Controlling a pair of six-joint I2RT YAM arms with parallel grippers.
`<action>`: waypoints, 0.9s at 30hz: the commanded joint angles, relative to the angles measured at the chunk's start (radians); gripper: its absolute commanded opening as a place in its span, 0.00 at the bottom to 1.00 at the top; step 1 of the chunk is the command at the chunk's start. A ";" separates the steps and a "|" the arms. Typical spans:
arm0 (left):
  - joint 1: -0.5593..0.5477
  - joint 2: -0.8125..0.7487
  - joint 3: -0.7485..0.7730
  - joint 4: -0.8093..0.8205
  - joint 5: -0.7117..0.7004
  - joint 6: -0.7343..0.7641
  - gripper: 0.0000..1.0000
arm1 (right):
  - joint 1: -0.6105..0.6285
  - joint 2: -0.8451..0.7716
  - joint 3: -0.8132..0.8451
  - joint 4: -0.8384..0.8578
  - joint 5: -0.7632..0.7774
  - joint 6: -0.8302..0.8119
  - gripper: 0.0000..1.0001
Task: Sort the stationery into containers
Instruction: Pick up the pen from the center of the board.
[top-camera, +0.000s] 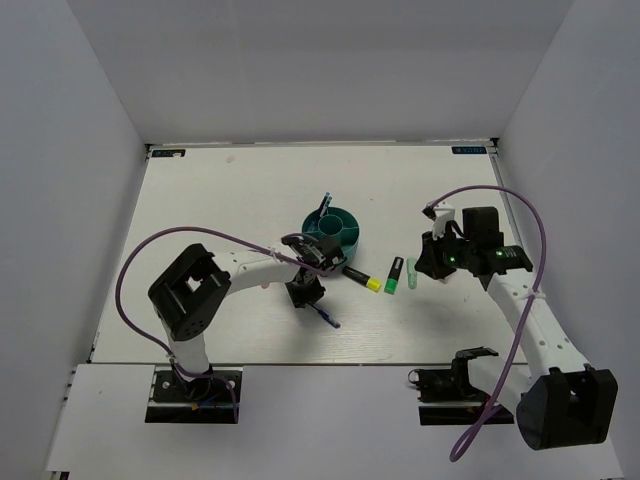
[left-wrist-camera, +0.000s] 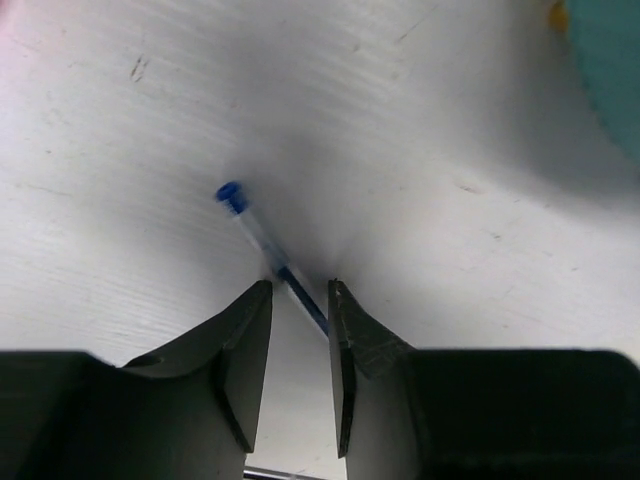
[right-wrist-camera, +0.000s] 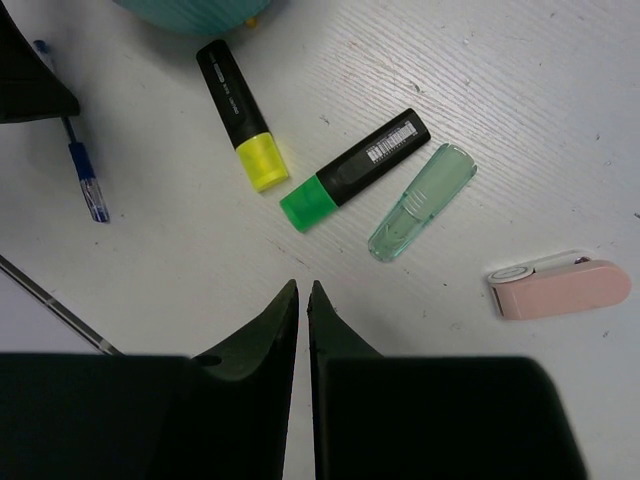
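A thin blue pen (left-wrist-camera: 262, 240) lies on the table, its near end between the fingers of my left gripper (left-wrist-camera: 300, 285), which is open and straddles it close to the table. In the top view this gripper (top-camera: 305, 291) is just in front of the teal organizer (top-camera: 345, 237), with the pen (top-camera: 326, 318) sticking out towards me. My right gripper (right-wrist-camera: 303, 287) is shut and empty, hovering near a black marker with yellow cap (right-wrist-camera: 240, 115), a black marker with green cap (right-wrist-camera: 355, 170), a pale green piece (right-wrist-camera: 420, 202) and a pink piece (right-wrist-camera: 560, 288).
Another blue pen (top-camera: 325, 205) stands in the organizer. The markers (top-camera: 362, 277) lie in a row between my two grippers. White walls enclose the table on three sides. Purple cables loop over both arms.
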 joint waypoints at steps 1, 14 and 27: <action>-0.011 0.042 -0.029 -0.102 0.020 0.035 0.40 | -0.006 -0.027 0.014 0.035 0.005 0.010 0.11; -0.026 0.008 -0.106 -0.024 0.008 0.064 0.01 | -0.002 -0.036 0.009 0.039 -0.001 0.015 0.11; -0.069 -0.286 0.189 0.001 -0.497 0.481 0.01 | -0.004 -0.014 0.001 0.042 -0.038 0.004 0.00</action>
